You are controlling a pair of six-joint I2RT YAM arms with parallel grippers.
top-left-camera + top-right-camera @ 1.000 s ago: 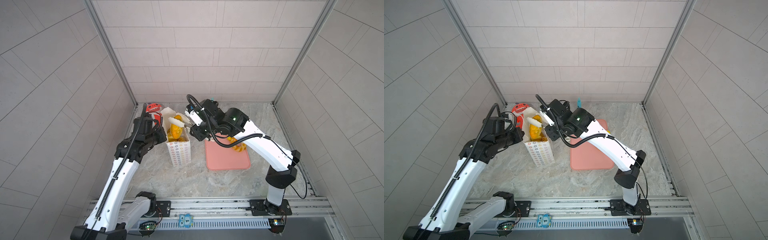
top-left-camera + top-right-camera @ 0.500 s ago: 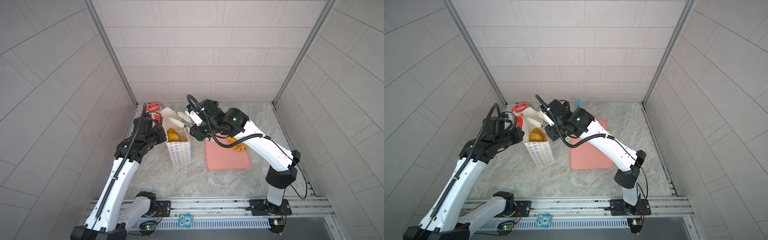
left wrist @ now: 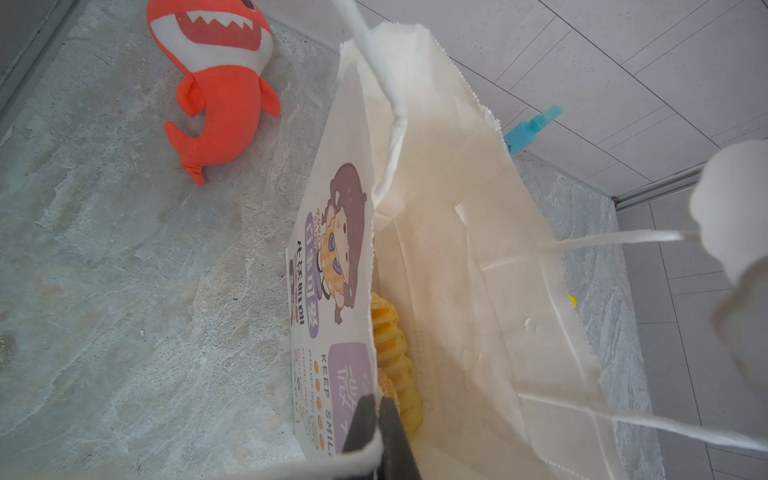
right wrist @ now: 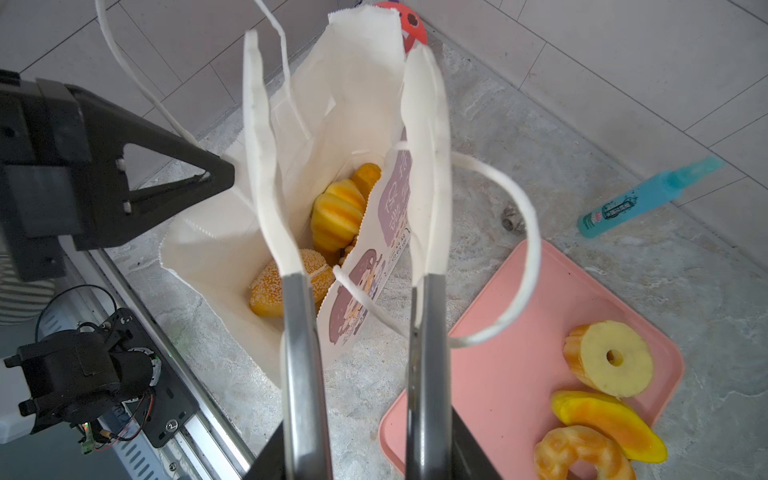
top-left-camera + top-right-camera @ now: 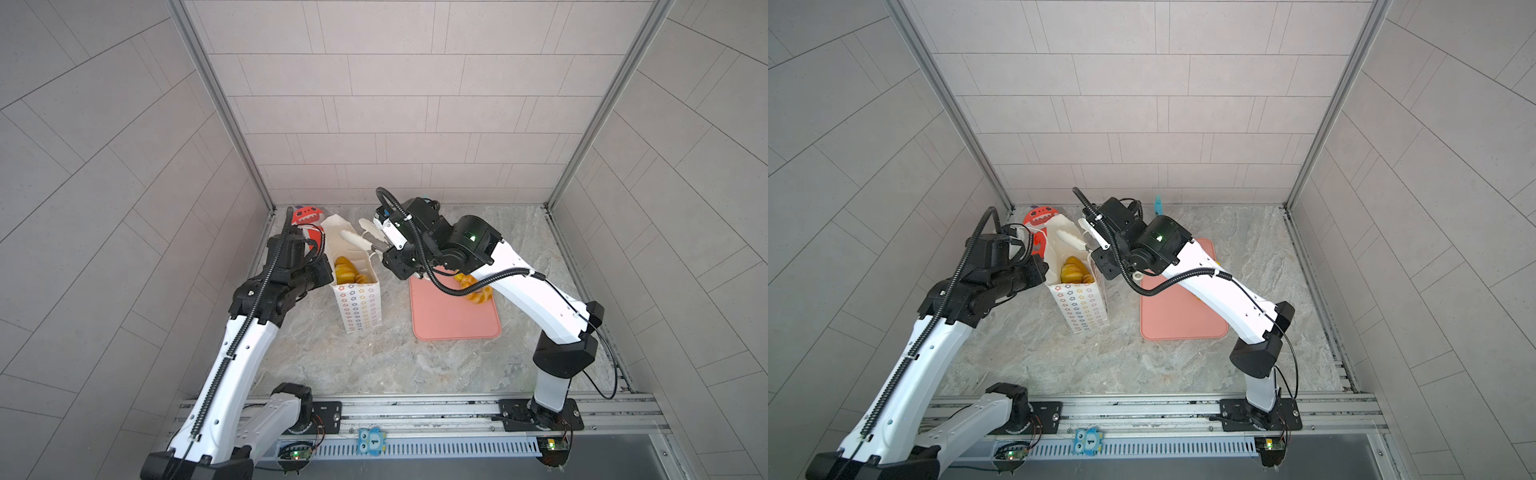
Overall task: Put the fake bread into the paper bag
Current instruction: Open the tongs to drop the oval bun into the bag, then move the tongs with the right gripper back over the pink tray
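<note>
The bag (image 5: 359, 307) is propped open, rim pinched by the left hand (image 3: 376, 419); the right hand (image 4: 336, 54) is held spread and empty above it.

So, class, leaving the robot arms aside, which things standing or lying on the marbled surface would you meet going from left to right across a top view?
red plush shark → paper bag → pink tray

Open paper bag (image 4: 216, 257) mouth, cord handle (image 4: 533, 232) alongside
</note>
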